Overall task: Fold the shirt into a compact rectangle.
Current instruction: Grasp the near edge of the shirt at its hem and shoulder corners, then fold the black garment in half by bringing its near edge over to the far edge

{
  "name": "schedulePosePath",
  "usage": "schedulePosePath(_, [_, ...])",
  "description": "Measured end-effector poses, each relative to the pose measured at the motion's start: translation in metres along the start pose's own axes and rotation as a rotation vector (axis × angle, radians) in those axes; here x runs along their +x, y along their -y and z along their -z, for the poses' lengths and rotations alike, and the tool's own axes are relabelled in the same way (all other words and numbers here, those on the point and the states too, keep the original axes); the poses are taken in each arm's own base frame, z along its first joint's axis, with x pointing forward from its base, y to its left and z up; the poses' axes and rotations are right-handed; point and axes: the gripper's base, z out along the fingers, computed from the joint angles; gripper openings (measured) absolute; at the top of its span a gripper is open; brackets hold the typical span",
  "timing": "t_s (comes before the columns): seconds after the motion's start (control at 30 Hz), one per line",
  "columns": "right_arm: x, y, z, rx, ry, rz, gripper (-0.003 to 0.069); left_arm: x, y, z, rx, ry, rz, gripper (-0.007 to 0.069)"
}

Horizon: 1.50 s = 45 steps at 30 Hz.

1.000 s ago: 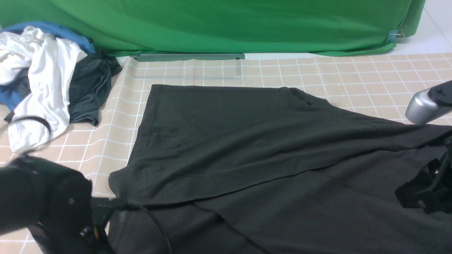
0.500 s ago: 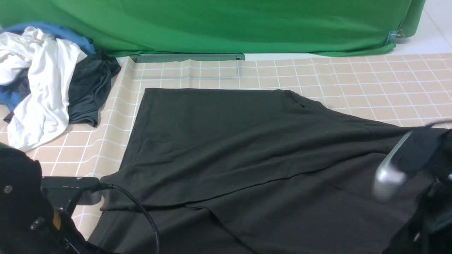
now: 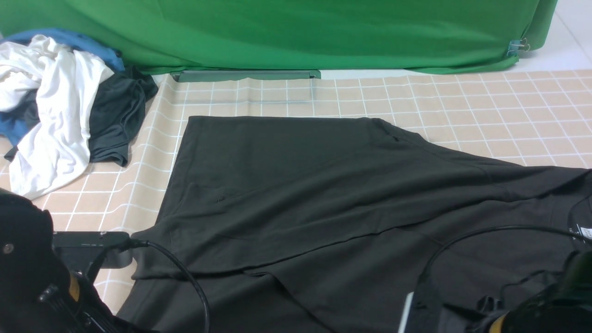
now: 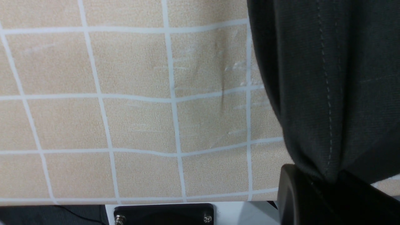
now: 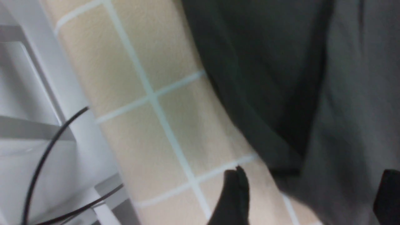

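Green cloth (image 3: 277, 32) backs a tan, white-gridded bench (image 3: 462, 101), with a heap (image 3: 60, 106) of white, blue and dark clothes at its far left. The shirt (image 3: 300, 185) lies spread from the middle to the right of the bench. One broad flap is laid slantwise over the rest, and the collar label (image 3: 583, 231) shows at the near right. Its near edge runs out of my front view.

My left pincer (image 4: 325, 187) is clamped on a bunched bit of stitched hem (image 4: 326, 93) at the near left edge. My right pincer (image 5: 312, 175) stands wide apart over the shirt's edge near the collar, gripping nothing.

I judge the cloth light, limp and quick to crease. It will sag between any two grips and probably slide easily on this smooth sheet. Seams and hems are the firmest places to pinch, so I would take matching corners, catch every layer, and keep the span taut while carrying a fold over.
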Motion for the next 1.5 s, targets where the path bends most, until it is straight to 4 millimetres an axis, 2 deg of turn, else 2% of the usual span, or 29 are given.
schedulePosePath(0.13, [-0.001,0.001,-0.019,0.000,-0.065,0.024,0.0584,-0.001,0.000,0.000,-0.003,0.014,-0.004,0.0037])
schedulePosePath(0.2, [-0.003,0.002,-0.020,0.007,-0.067,0.030,0.0547,-0.002,0.000,0.000,-0.003,0.022,-0.005,0.0037])
schedulePosePath(0.27, [-0.004,0.004,-0.021,0.025,-0.070,0.036,0.0388,-0.003,0.000,0.000,0.000,0.031,-0.005,0.0037])
schedulePosePath(0.3, [-0.004,0.005,-0.021,0.036,-0.066,0.041,0.0286,-0.003,0.000,0.000,0.001,0.035,-0.005,0.0037])
schedulePosePath(0.37, [-0.004,0.006,-0.020,0.044,-0.065,0.040,0.0146,-0.003,0.000,0.000,0.005,0.036,-0.004,0.0037])
schedulePosePath(0.43, [-0.003,0.005,-0.018,0.041,-0.076,0.036,0.0087,-0.004,0.001,0.001,0.010,0.037,-0.006,0.0037])
schedulePosePath(0.57, [0.003,0.003,-0.001,0.031,-0.130,0.039,0.0084,-0.010,0.005,0.013,0.033,0.077,-0.007,0.0037])
schedulePosePath(0.7, [-0.002,0.006,0.033,0.088,-0.073,0.063,0.0084,-0.024,0.010,0.040,0.037,0.180,-0.008,0.0037])
schedulePosePath(0.73, [-0.003,0.006,0.035,0.093,-0.068,0.065,0.0084,-0.026,0.010,0.043,0.039,0.192,-0.008,0.0037])
schedulePosePath(0.77, [-0.006,0.010,0.051,0.126,-0.022,0.065,0.0084,-0.034,0.011,0.055,0.029,0.237,-0.002,0.0037])
schedulePosePath(0.8, [-0.008,0.012,0.058,0.140,0.002,0.057,0.0084,-0.038,0.012,0.058,0.017,0.253,-0.003,0.0037])
schedulePosePath(0.87, [-0.015,0.023,0.075,0.174,0.054,0.024,0.0084,-0.053,0.016,0.074,0.007,0.303,-0.004,0.0037])
schedulePosePath(1.03, [-0.027,0.061,0.102,0.257,0.119,-0.019,0.0084,-0.091,0.026,0.088,-0.030,0.353,-0.010,0.0037])
schedulePosePath(1.07, [-0.030,0.074,0.106,0.279,0.123,-0.040,0.0084,-0.104,0.027,0.089,-0.036,0.356,0.001,0.0037])
schedulePosePath(1.23, [-0.041,0.121,0.108,0.333,0.120,-0.091,0.0084,-0.155,0.019,0.088,-0.027,0.355,0.055,0.0037])
schedulePosePath(1.33, [-0.050,0.154,0.097,0.355,0.115,-0.129,0.0084,-0.196,0.008,0.084,0.008,0.371,0.096,0.0037])
schedulePosePath(1.37, [-0.052,0.161,0.095,0.359,0.115,-0.134,0.0084,-0.202,0.005,0.086,0.015,0.381,0.097,0.0037])
schedulePosePath(1.43, [-0.059,0.183,0.088,0.378,0.125,-0.152,0.0084,-0.226,-0.001,0.079,0.038,0.375,0.112,0.0037])
schedulePosePath(1.5, [-0.066,0.198,0.082,0.388,0.132,-0.162,0.0084,-0.245,-0.006,0.073,0.047,0.379,0.129,0.0037])
